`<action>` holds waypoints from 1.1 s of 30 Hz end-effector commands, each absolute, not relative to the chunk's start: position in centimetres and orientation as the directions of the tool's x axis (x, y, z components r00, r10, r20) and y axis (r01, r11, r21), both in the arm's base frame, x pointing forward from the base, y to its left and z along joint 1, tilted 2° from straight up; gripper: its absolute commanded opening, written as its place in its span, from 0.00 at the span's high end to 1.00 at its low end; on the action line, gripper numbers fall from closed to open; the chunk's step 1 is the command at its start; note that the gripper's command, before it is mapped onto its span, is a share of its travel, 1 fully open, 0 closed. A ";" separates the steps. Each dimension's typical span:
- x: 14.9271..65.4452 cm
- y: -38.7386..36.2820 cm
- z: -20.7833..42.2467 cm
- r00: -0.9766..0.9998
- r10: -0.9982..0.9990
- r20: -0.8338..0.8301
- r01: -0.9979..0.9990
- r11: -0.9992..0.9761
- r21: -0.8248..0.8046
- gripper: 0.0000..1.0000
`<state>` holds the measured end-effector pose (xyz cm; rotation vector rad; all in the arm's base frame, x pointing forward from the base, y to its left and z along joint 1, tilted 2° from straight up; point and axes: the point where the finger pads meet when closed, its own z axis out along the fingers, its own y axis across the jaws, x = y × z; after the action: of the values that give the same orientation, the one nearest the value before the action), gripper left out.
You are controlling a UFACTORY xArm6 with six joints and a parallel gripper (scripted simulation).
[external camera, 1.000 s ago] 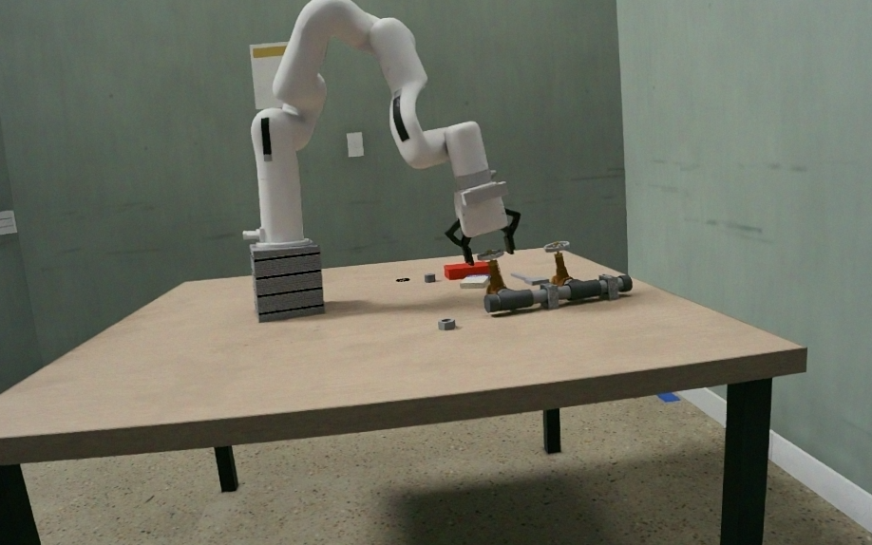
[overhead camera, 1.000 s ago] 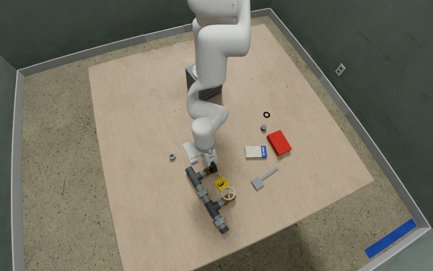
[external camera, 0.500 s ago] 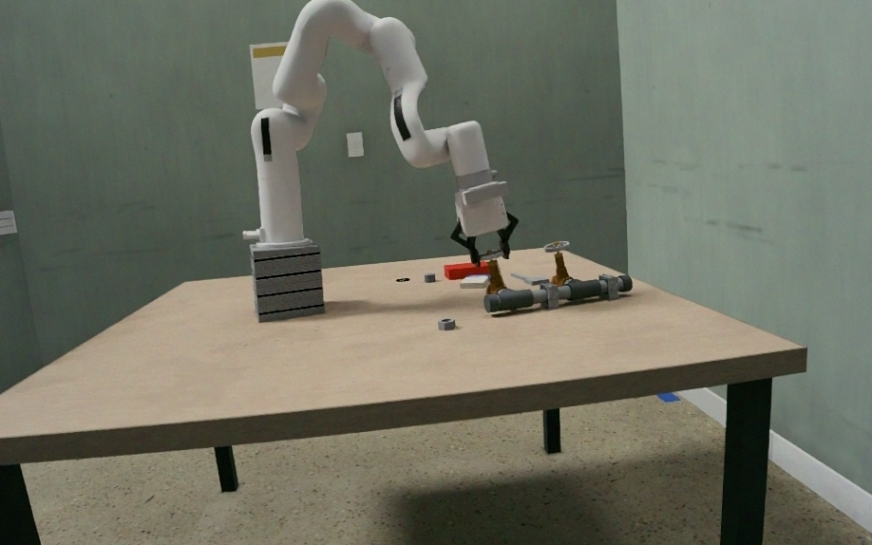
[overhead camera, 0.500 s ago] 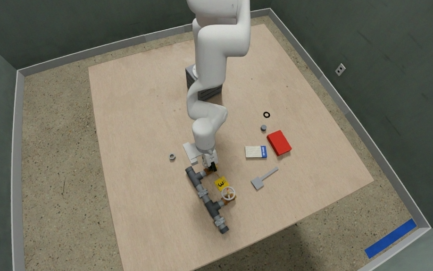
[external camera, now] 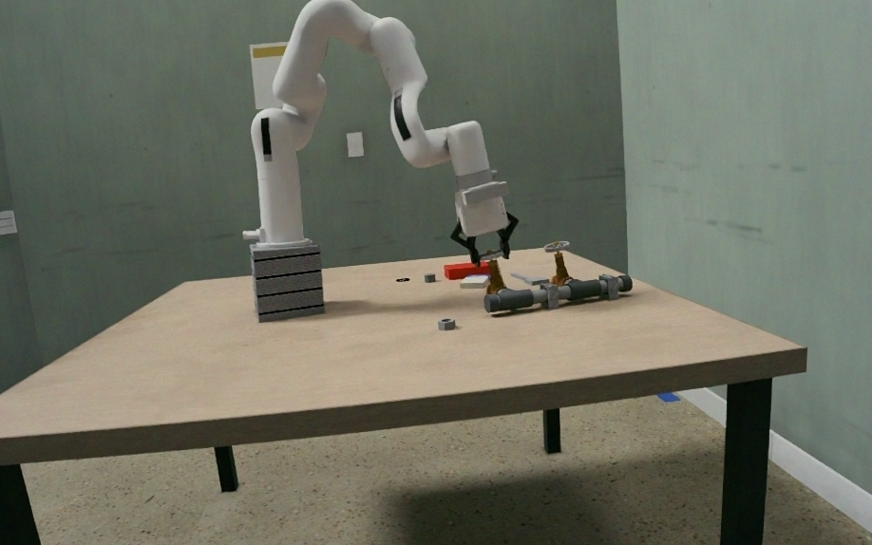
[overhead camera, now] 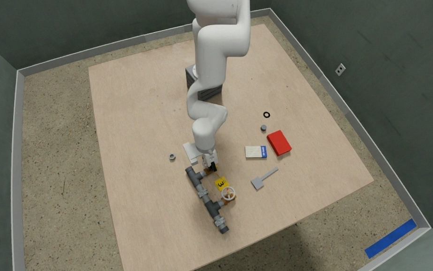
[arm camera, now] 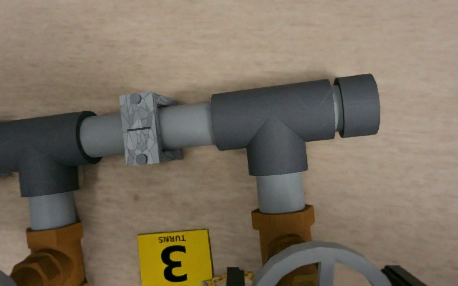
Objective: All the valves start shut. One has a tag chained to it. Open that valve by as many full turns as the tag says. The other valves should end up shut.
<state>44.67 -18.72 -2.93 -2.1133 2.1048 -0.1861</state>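
Observation:
A grey pipe (overhead camera: pixel 206 199) lies on the table with two brass valves on side branches. My gripper (overhead camera: pixel 211 164) is shut on the grey handwheel (arm camera: pixel 320 265) of the valve near the pipe's capped end; it also shows in the side view (external camera: pixel 488 255). A yellow tag (overhead camera: pixel 221 183) reading "3 TURNS" (arm camera: pixel 174 257) lies between the two valves, and its chain runs to the valve I hold. The other valve (overhead camera: pixel 230 192) has a white handwheel and stands free; in the wrist view (arm camera: pixel 50 255) its brass body and the edge of its handwheel show.
A grey nut (overhead camera: pixel 170 155) lies left of the pipe. A grey scraper (overhead camera: pixel 263 178), a white and blue card box (overhead camera: pixel 255 151), a red block (overhead camera: pixel 278 142), a small grey cap (overhead camera: pixel 263 127) and a black ring (overhead camera: pixel 266 112) lie to the right. The arm's base block (external camera: pixel 287 281) stands at the back.

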 end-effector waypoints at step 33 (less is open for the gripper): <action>44.8 -18.8 -2.8 0.708 -0.694 0.131 -0.679 -0.720 -0.146 1.00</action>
<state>44.67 -18.71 -2.95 -2.6742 1.4787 -0.2370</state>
